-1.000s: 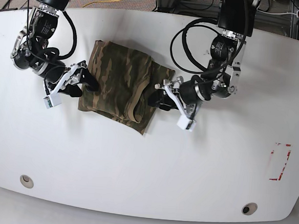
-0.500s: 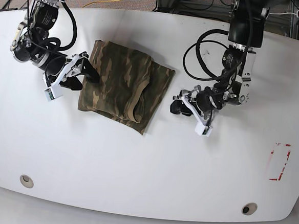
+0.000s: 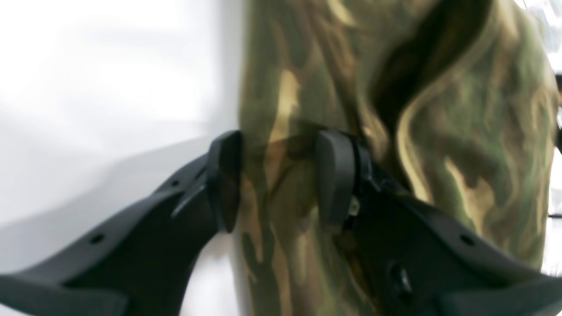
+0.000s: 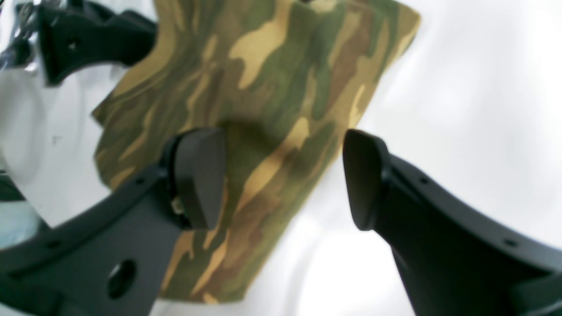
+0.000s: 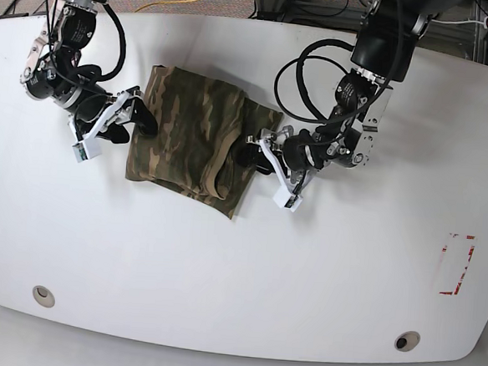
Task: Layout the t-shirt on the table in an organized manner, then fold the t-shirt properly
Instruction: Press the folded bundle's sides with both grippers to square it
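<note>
The camouflage t-shirt [image 5: 199,136] lies folded into a compact, slightly skewed rectangle on the white table [image 5: 221,273]. My left gripper [image 5: 251,157] is at its right edge. In the left wrist view this gripper [image 3: 279,180] is open, one finger over the shirt [image 3: 395,109] and the other over bare table, so the shirt's edge runs between them. My right gripper [image 5: 137,124] sits at the shirt's left edge. In the right wrist view it [image 4: 281,175] is wide open, straddling the left edge of the shirt [image 4: 272,79] without pinching it.
Two grommet holes [image 5: 43,295] [image 5: 406,340] sit near the table's front edge. A red tape outline [image 5: 456,265] marks the right side. Black cables loop from both arms over the table's back half. The floor and a yellow cable lie beyond the back edge.
My left gripper swung back left from bare table onto the shirt's right edge. My right gripper shifted slightly toward the shirt's left edge. The shirt has stayed in place.
</note>
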